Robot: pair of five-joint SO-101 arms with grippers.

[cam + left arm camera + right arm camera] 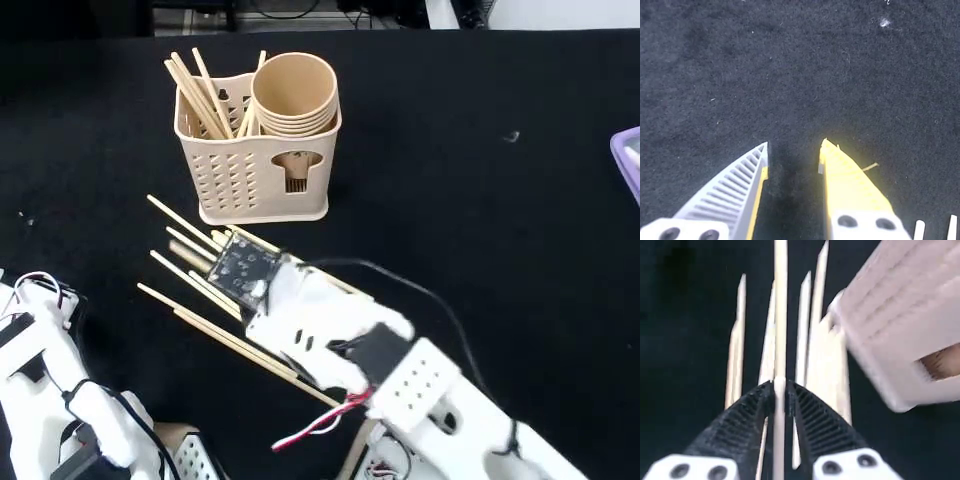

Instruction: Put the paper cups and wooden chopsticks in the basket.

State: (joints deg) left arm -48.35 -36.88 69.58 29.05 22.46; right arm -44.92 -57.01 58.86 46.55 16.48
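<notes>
A cream perforated basket (255,175) stands at the back of the black table, holding a stack of paper cups (293,92) and several wooden chopsticks (195,90). More chopsticks (190,265) lie fanned on the cloth in front of it. My right arm (300,320) reaches over this pile. In the right wrist view my right gripper (780,386) is shut on one chopstick (780,315), with the others beside it and the basket (900,330) close by. My left gripper (794,145) is open over bare cloth, holding nothing; its arm (50,400) sits at the near left corner.
A purple object (628,160) pokes in at the right edge. Black cloth (480,200) covers the table, with free room to the right of the basket. Cables trail from the right arm near the front edge.
</notes>
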